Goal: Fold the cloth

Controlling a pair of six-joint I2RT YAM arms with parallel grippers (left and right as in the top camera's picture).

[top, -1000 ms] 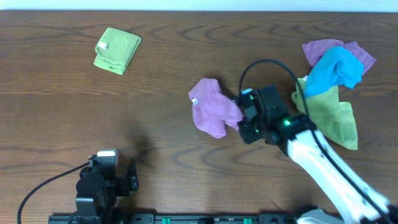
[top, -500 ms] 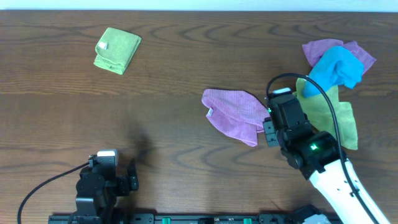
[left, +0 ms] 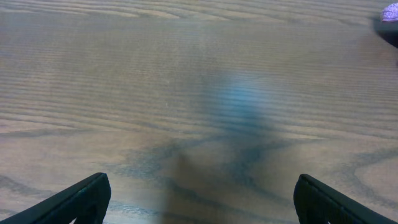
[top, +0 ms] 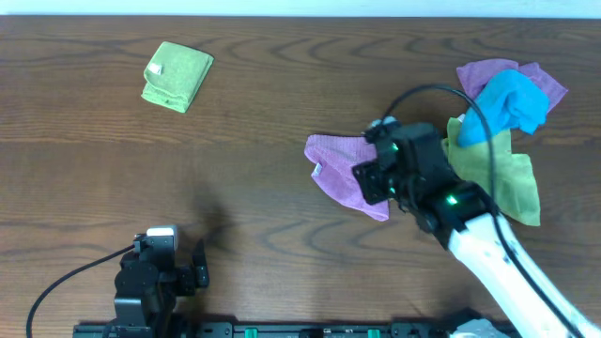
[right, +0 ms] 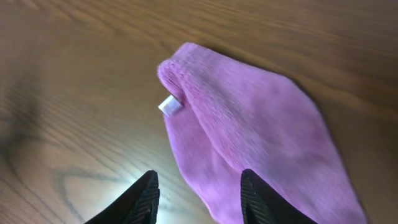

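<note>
The lilac cloth (top: 336,169) lies loosely spread near the table's middle right, its small white tag (top: 319,170) at the left edge. In the right wrist view the cloth (right: 261,137) fills the right half, tag (right: 169,106) at its left edge. My right gripper (top: 368,181) hovers over the cloth's right part; its fingers (right: 198,196) are open and empty, straddling the cloth's lower left edge. My left gripper (top: 199,265) rests at the front left, far from the cloth, open (left: 199,199) over bare wood.
A folded lime-green cloth (top: 177,75) lies at the back left. At the back right a purple cloth (top: 488,73) is bunched with a bright blue one (top: 507,103) over a green cloth (top: 502,178), just right of my right arm.
The cloth was dragged right and let go, spreading flatter. My right gripper then swung back left over the cloth's right part. The left arm has not moved.
</note>
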